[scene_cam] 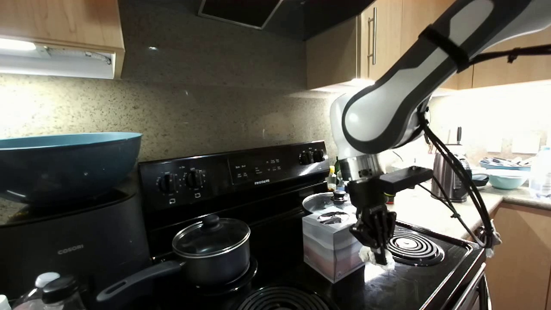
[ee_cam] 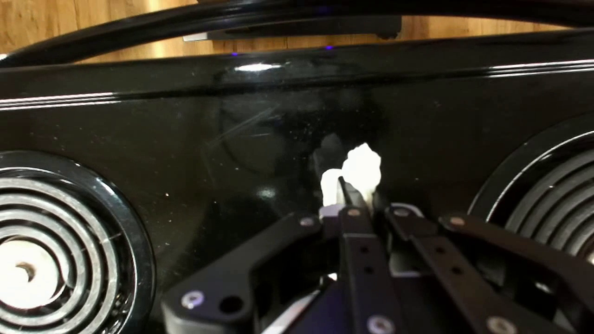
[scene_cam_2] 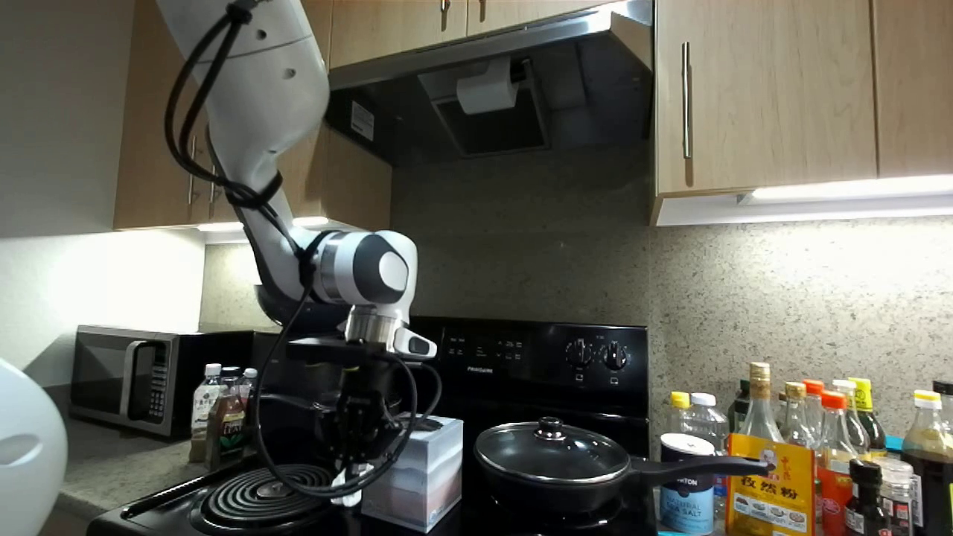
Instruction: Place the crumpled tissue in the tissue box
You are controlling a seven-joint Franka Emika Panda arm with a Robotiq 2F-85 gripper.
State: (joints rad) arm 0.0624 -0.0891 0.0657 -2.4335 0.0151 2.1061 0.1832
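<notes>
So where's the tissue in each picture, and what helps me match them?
In an exterior view: the tissue is right of centre, low, just right of the box.
In an exterior view: the tissue is left of centre, near the bottom, left of the box, crossed by cables.
Wrist view: the tissue is just right of centre.
Shared landmark: the gripper, holding the tissue.
</notes>
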